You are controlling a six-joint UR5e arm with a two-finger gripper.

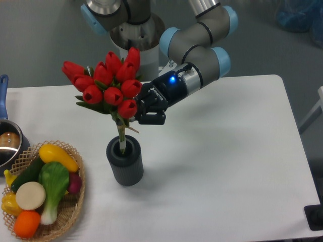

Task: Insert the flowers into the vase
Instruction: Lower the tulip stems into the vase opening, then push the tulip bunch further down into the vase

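The flowers (107, 86), a bunch of red tulip buds with green leaves, hang above the vase (125, 161), tilted a little to the left. Their green stems reach down into the round mouth of the dark grey ribbed vase, which stands upright on the white table. My gripper (137, 116) comes in from the right and is shut on the stems just below the buds. The fingertips are partly hidden by the lowest buds and leaves.
A wicker basket (76, 197) of toy vegetables sits at the front left, close to the vase. A steel pot (9, 143) with a blue handle is at the left edge. The robot base (136, 35) stands behind the table.
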